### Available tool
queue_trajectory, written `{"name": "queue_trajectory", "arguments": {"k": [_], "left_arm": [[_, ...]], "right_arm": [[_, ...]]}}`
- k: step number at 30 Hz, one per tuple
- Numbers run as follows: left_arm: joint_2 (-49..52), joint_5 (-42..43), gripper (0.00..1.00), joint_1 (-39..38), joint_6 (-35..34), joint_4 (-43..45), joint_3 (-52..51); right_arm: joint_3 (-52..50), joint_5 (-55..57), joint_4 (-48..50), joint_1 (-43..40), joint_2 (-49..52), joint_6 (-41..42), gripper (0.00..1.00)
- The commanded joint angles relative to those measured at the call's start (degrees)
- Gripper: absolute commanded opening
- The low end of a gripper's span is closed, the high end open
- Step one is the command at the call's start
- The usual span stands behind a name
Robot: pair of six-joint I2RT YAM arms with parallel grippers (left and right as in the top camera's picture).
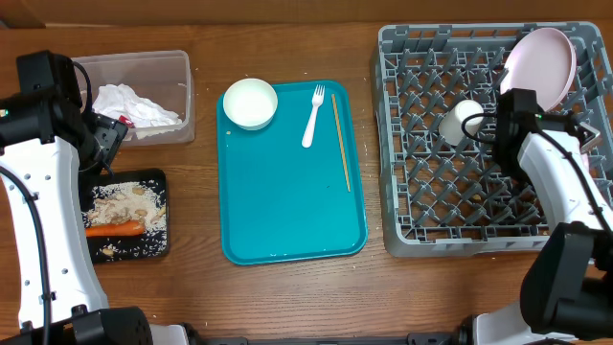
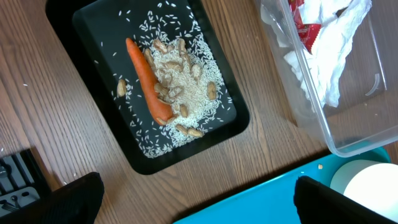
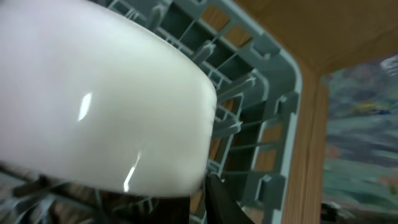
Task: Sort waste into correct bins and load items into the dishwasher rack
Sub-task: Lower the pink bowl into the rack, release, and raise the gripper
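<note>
My left gripper point(image 1: 107, 142) point(image 2: 199, 202) is open and empty, over the table between the black tray point(image 1: 158, 177) point(image 2: 81, 37) and the teal tray point(image 1: 287, 192) point(image 2: 267, 199). The black tray holds an orange carrot point(image 1: 113, 228) point(image 2: 146, 78) and rice scraps point(image 1: 124, 201) point(image 2: 186, 81). The clear tub point(image 1: 182, 96) point(image 2: 348, 124) holds crumpled napkins point(image 1: 134, 103) point(image 2: 329, 56) and a red wrapper point(image 2: 305, 31). My right gripper point(image 1: 517, 101) point(image 3: 205, 186) is shut over the right side of the grey rack, with a pink plate point(image 1: 541, 59) point(image 3: 93, 93) tilted at the far right corner.
A small white cup point(image 1: 462, 123) lies in the rack left of my right gripper. On the teal tray are a white bowl point(image 1: 250, 103) point(image 2: 364, 180), a white fork point(image 1: 312, 117) and a wooden chopstick point(image 1: 341, 144). Another pink plate is partly in view by my right gripper.
</note>
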Motion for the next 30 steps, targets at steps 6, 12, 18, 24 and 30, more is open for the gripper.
{"name": "queue_trajectory", "arguments": {"k": [6,12,18,24,30], "left_arm": [[0.37,-0.61,1.0,0.2,-1.01,-0.13,0.0],[0.37,-0.61,1.0,0.2,-1.01,-0.15,0.0],[0.37,-0.61,1.0,0.2,-1.01,-0.13,-0.02],[0.37,-0.61,1.0,0.2,-1.01,-0.13,0.0],[0.37,-0.61,1.0,0.2,-1.03,-0.13,0.0]], "right_arm": [[3.06,-22.16,-1.09,5.16,-6.49,-4.72,0.27],[7.3,-48.59,-1.31,5.84,-11.32,-9.42,0.3],[8.83,-61.0,2.45,5.81,-13.75,-13.05,0.35],[8.83,-40.76,0.28,0.2,-13.77,-8.76,0.35],[8.76,-38.66,0.76,-12.79,-12.02,-9.55,0.26]]}}
